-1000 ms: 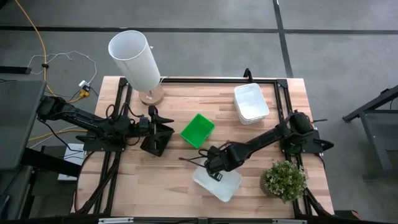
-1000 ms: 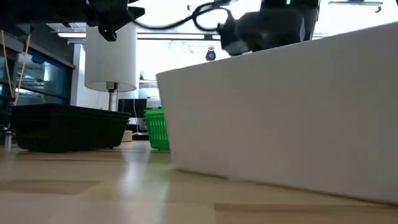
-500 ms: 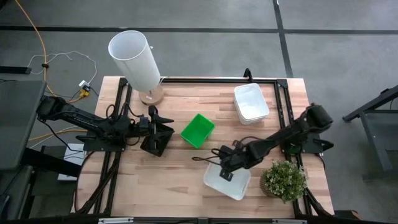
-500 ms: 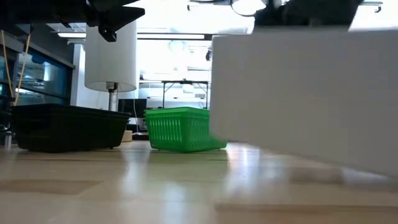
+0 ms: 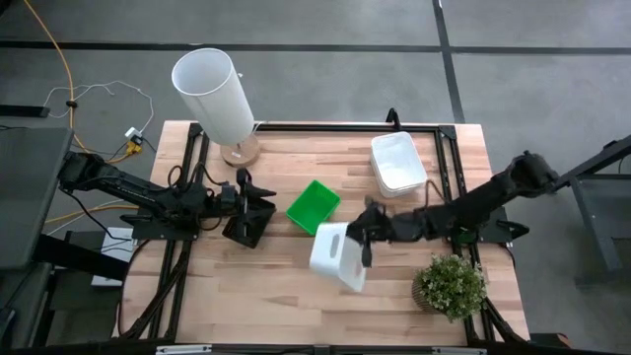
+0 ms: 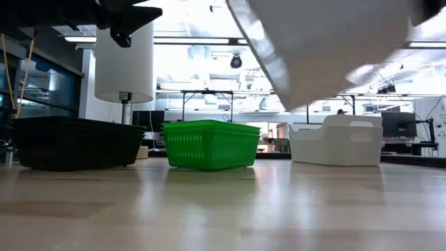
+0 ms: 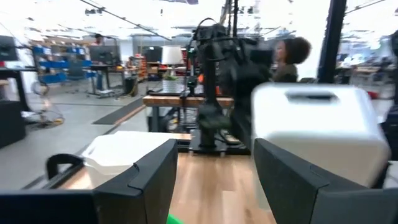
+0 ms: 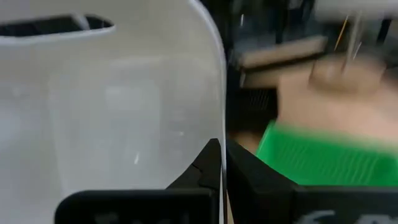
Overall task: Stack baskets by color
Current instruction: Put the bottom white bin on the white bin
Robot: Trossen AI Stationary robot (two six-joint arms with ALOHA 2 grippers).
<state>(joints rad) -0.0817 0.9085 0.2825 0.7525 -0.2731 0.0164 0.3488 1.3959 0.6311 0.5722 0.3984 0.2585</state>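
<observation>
Gripping the thin rim of a smooth white basket (image 5: 333,255), my right end effector (image 5: 367,235) is clamped tight, holding it tilted above the wooden bench (image 5: 266,286) beside the ribbed green basket (image 5: 314,206); left end effector (image 5: 258,204) gapes empty.

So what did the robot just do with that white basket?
The right gripper, fingers shut on the white basket, lifted it off the table and tipped it, carrying it away from the table's near edge towards the green basket. The left gripper, black baskets and white stack stayed put.
</observation>
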